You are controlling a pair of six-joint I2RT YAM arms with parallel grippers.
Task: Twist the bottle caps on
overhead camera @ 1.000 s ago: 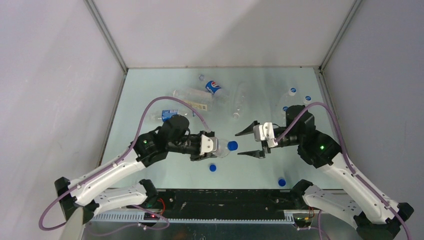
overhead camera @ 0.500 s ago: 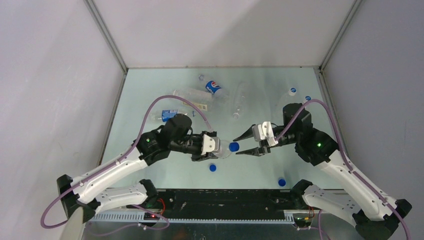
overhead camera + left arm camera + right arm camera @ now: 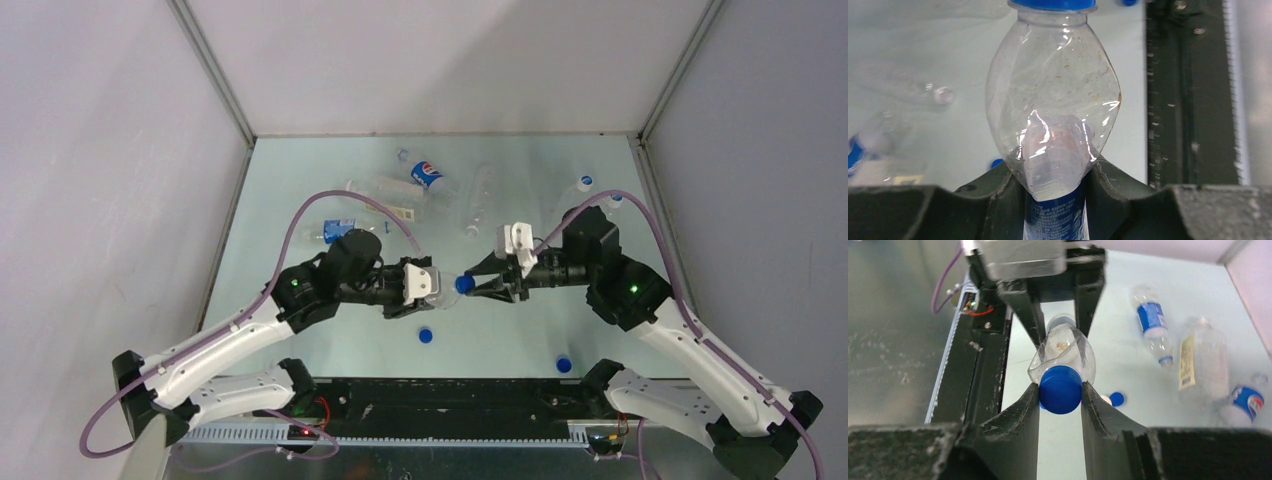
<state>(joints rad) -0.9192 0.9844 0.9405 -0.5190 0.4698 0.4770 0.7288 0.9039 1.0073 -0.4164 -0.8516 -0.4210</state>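
My left gripper (image 3: 418, 289) is shut on a clear bottle (image 3: 1054, 107) with a blue label, held level above the table with its neck pointing right. A blue cap (image 3: 465, 284) sits on the bottle's mouth. My right gripper (image 3: 474, 285) is shut on that cap (image 3: 1060, 389), one finger on each side of it. The left gripper's fingers (image 3: 1029, 310) show behind the bottle (image 3: 1063, 350) in the right wrist view. The cap's rim (image 3: 1052, 4) shows at the top of the left wrist view.
Loose blue caps lie on the table at the front (image 3: 425, 335) and front right (image 3: 563, 364). Several other bottles lie at the back, among them a blue-labelled one (image 3: 427, 174), a pale-labelled one (image 3: 385, 192) and one at the left (image 3: 335, 228). More bottles lie at the right back (image 3: 582, 185).
My right gripper was already open at the bottle's mouth and has shut on the blue cap. The left gripper has kept holding the bottle.
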